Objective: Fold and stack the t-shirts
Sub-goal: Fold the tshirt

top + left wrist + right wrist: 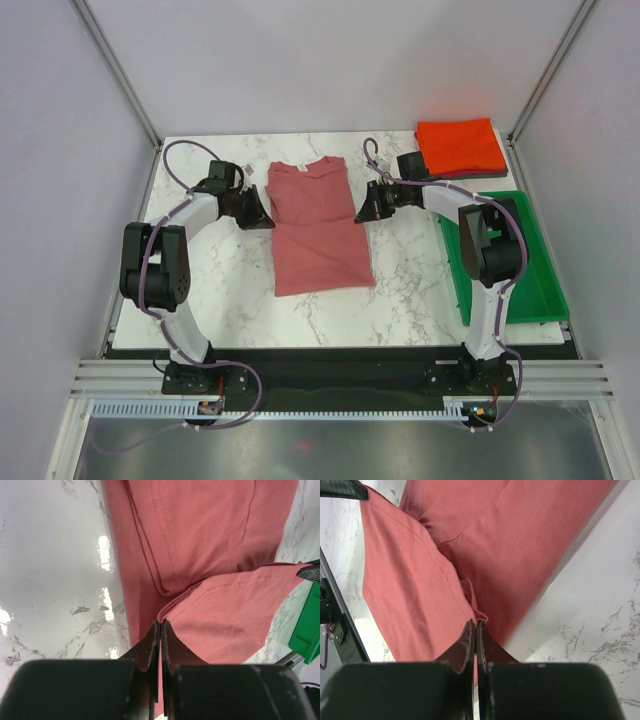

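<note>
- At the centre of the marble table point(225, 290) we find the dusty rose t-shirt point(320, 235) lying flat, collar toward the far side. Its sides are already turned in, leaving a long strip.
- We record the left gripper point(266, 212) at the shirt's left edge, below the shoulder. Its wrist view shows the jaws closed on a raised fold of rose cloth.
- We record the right gripper point(361, 213) opposite, at the right edge and at matching height, its jaws likewise pinched shut on the cloth.
- In our judgement the paired holds at equal height serve to carry the hem over the upper part, so the fold lands square.
- At the far right corner an orange-red t-shirt point(460, 145) lies folded on a darker garment point(472, 176), of which only an edge shows. We take this as the stack.
- Along the right edge stands a green tray point(538, 285), partly under the right arm. It is no part of the task.
- We see nothing resting on the rose shirt. The tray and the right arm's own elbow lie close to any route toward the stack.
</note>
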Controlling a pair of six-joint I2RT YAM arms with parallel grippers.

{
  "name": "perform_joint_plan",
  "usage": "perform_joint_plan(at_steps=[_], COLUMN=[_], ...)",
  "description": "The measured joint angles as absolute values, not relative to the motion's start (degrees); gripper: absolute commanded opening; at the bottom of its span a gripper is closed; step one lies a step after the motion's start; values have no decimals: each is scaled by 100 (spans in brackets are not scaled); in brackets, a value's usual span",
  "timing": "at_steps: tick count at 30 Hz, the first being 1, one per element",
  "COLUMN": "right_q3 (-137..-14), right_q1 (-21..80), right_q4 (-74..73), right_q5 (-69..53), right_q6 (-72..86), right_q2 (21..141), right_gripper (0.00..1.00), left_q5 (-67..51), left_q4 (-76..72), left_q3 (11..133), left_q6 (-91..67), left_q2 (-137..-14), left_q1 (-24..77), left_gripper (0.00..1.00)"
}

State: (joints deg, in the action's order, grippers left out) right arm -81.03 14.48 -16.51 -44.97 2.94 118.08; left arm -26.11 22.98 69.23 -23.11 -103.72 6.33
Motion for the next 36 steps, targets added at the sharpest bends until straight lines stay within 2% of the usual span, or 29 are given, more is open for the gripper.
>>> perform_joint_plan(at_steps=[12, 19, 21, 23, 24, 26, 28, 32, 35, 36], right_q3=[-8149, -8591, -8694, -8759, -8777, -8809, -8849, -8952, -8860, -8761], right_q1=[1452, 1452, 1452, 1452, 1452, 1452, 1444, 1326, 1210, 1175], right_q4=[-1347, -1236, -1212, -1203, -1203, -1208, -1214, -1260, -1483, -1553], right_q5=[-4569, -4676, -4676, -4641, -4604, -4482, -4226, -3754, -3400, -3321], right_q6=[123, 126, 130, 169, 189, 259, 410, 692, 871, 939], right_q2=[11789, 12123, 12280, 12440, 12497, 12569, 12586, 12527, 12243, 12070], right_gripper=[0, 1, 3, 9, 21, 28, 39, 44, 41, 35], left_q5=[-2547, -2556, -2556, -2556, -2554, -2550, -2571, -2547, -2515, -2519], left_q4=[2204, 2163, 2169, 2171, 2171, 2174, 2163, 2123, 2121, 2097], left_q3=[6904, 7107, 7240, 7365, 7428, 7524, 7666, 7743, 7566, 7439], left_q6=[-2399, -2397, -2397, -2397, -2394, -2392, -2403, -2416, -2462, -2484], left_q2=[-10416, -11013, -11216, -11358, -11395, -11408, -11408, -11220, -10794, -10606], left_q1=[423, 421, 421, 421, 421, 416, 403, 316, 270, 266], left_gripper=[2, 5, 8, 16, 26, 38, 44, 49, 49, 48])
